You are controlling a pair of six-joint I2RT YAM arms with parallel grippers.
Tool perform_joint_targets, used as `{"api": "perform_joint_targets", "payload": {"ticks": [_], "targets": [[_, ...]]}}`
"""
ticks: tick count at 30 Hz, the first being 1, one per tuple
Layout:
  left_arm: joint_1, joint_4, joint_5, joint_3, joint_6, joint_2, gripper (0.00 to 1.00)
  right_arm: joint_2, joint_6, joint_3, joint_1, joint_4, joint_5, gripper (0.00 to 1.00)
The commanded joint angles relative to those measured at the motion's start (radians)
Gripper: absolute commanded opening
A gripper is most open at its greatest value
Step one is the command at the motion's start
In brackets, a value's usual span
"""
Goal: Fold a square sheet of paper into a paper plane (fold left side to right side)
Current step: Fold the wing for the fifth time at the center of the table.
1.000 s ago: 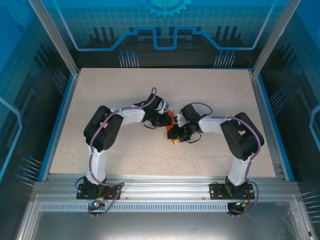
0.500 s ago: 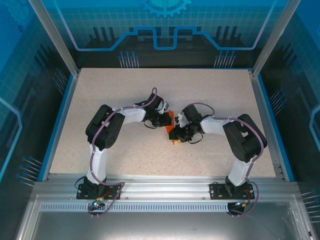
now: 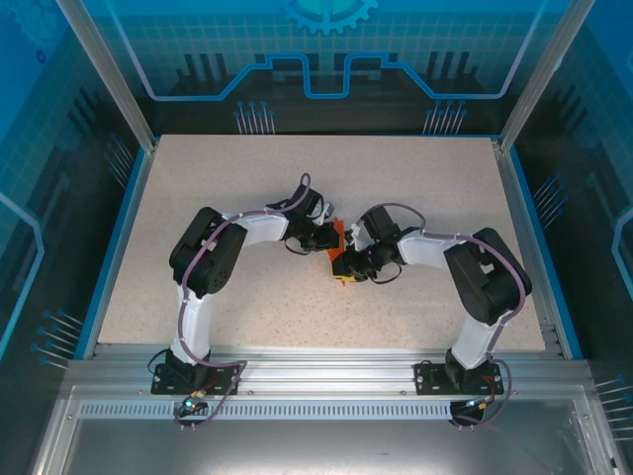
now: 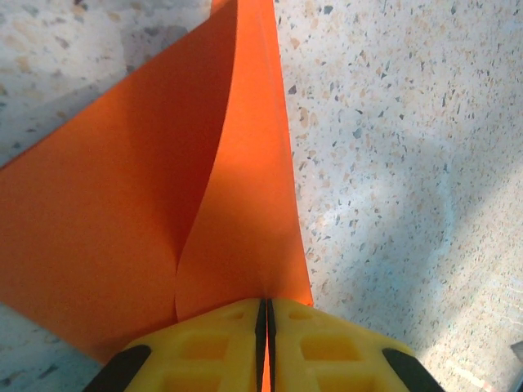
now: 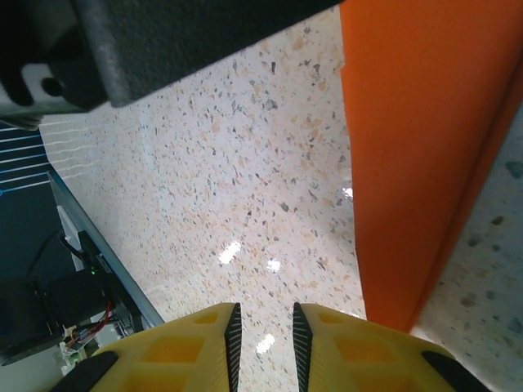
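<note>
Orange paper (image 4: 122,204) at mid-table sits pinched in the left gripper (image 4: 263,327); the right gripper (image 5: 263,335), fingers (image 5: 189,349) slightly apart on nothing, should shift toward 2 o'clock and catch the fold squarely.

Speckled beige table top (image 3: 415,178) with small glossy light spots (image 5: 230,252), blue edge strip (image 3: 117,247) at its sides, aluminium rail (image 3: 326,371) along near edge, translucent blue panels (image 3: 326,59) with printed gear-and-line pattern behind.
</note>
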State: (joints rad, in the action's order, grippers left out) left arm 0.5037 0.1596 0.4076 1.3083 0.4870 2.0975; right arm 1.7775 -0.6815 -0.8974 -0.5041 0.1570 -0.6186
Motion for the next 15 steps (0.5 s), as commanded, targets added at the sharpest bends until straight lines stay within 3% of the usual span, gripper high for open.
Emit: {"api": "perform_joint_targets", "payload": {"ticks": [1,15], "targets": [[-0.014,0.016,-0.049,-0.011,-0.033,0.030,0.15,0.036,-0.027,0.012,-0.011,-0.017,-0.024,0.26],[-0.014,0.020,-0.064,-0.008,-0.034,0.029,0.14,0.108,-0.041,-0.002,-0.033,-0.019,0.001,0.27]]}}
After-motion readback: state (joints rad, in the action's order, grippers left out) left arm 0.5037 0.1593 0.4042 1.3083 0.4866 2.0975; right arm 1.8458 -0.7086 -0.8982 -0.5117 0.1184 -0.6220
